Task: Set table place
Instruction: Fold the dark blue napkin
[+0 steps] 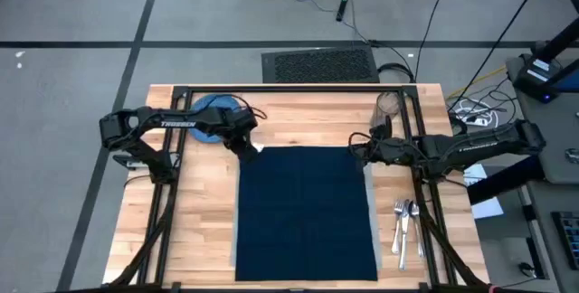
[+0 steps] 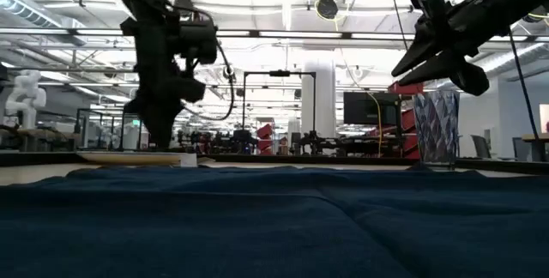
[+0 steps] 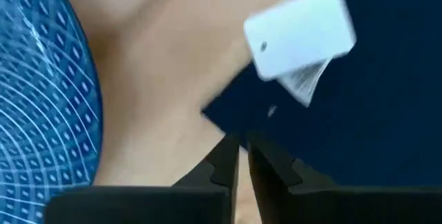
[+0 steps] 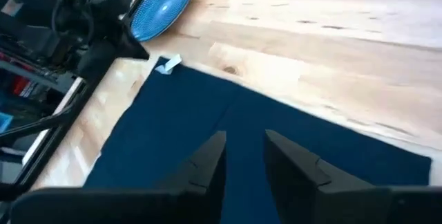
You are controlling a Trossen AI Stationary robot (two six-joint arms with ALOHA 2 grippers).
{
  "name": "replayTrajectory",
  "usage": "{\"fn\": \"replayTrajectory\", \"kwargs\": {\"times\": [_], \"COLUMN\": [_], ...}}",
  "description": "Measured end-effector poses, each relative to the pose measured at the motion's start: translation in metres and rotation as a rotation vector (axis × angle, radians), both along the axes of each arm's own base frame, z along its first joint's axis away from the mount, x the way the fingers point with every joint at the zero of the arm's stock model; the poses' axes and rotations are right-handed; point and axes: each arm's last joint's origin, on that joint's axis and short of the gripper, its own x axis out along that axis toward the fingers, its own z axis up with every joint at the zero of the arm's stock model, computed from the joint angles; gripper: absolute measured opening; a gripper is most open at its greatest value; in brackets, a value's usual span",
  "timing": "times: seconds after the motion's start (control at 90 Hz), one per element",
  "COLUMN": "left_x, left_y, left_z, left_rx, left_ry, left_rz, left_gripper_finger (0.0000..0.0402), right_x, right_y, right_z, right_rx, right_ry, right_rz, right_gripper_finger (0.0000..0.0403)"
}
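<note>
Placemat (image 1: 373, 230) corner beside near-shut left pincer (image 3: 242, 156)

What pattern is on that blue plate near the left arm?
The blue plate carries fine pale concentric rings with rows of small pale diamond-like marks between them; the left wrist view shows it best.

Dark blue cloth (image 2: 274, 218) fills the foreground; both arms hang above; glass (image 2: 437, 129) stands behind.

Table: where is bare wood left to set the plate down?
Bare table lies left of the navy cloth, below the left pincer. The far strip is crowded: blue plate, both pincers, the right one, and the glass. Cutlery fills the right strip.
</note>
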Motion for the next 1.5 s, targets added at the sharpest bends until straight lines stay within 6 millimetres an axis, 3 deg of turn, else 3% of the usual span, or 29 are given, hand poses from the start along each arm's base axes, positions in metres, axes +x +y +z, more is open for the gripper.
{"fn": "replayTrajectory", "kwargs": {"times": [0.344, 0.744, 0.933, 1.156, 1.333, 1.5], "left_x": [0.006, 0.011, 0.012, 0.013, 0.014, 0.014], "left_y": [0.005, 0.006, 0.005, 0.005, 0.005, 0.004], "left_z": [-0.002, -0.026, -0.029, -0.029, -0.026, -0.010], "left_rx": [0.046, -0.015, -0.007, -0.018, -0.036, -0.042], "left_ry": [-0.073, 0.023, 0.037, 0.024, -0.014, -0.051], "left_rz": [0.010, 0.004, 0.013, 0.017, 0.012, 0.006], "left_gripper_finger": [0.0135, 0.0146, 0.0115, 0.0011, 0.0002, 0.0000], "right_x": [0.000, -0.002, -0.003, -0.003, -0.003, -0.003], "right_y": [0.000, 0.000, 0.000, 0.000, 0.000, 0.000], "right_z": [0.000, -0.003, -0.005, -0.005, -0.004, -0.005], "right_rx": [-0.001, -0.003, -0.005, -0.006, -0.007, -0.007], "right_ry": [0.005, 0.042, 0.060, 0.060, 0.060, 0.060], "right_rz": [0.001, 0.002, 0.001, 0.000, -0.002, -0.003], "right_gripper_finger": [0.0082, 0.0082, 0.0082, 0.0082, 0.0082, 0.0082]}}
